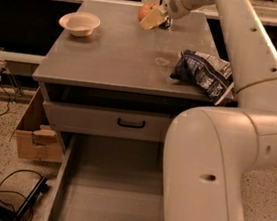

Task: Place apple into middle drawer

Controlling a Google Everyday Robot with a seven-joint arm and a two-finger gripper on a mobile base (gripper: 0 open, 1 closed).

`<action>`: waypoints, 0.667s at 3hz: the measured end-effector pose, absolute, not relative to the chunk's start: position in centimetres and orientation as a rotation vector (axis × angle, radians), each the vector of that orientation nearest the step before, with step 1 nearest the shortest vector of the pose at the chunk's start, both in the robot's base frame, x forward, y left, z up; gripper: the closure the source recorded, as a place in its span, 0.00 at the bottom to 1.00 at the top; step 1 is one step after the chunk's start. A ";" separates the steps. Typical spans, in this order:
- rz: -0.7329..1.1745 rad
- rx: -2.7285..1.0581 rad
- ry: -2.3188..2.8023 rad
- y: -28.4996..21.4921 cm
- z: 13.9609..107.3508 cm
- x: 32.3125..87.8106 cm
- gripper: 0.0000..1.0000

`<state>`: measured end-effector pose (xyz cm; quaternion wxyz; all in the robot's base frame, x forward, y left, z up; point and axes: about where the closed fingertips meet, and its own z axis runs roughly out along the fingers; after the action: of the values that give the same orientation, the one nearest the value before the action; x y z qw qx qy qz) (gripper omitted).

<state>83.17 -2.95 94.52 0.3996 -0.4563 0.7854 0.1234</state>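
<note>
The apple [146, 8], small, red with a yellowish blush, is at the back of the grey cabinet top [114, 59], in my gripper [153, 16]. A tan finger [154, 18] lies across the apple's front right side, and the gripper is shut on it. The apple looks raised a little off the top. The middle drawer [111, 190] is pulled out below, a long grey tray with low side walls, at the bottom of the view. My white arm [223, 158] hides the drawer's right part.
A cream bowl [79, 23] stands at the back left of the top. A dark crumpled chip bag [203, 72] lies at the right. A shut drawer front with a black handle [131, 123] sits above the open drawer. A cardboard box [33, 139] and cables are on the floor at left.
</note>
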 end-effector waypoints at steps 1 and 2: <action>0.215 -1.011 1.970 -6.4 100.8 80.8 1.00; 0.202 -0.778 1.915 -11.3 108.2 75.5 1.00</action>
<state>75.52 -11.34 108.23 0.5075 -0.3229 0.7945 0.0836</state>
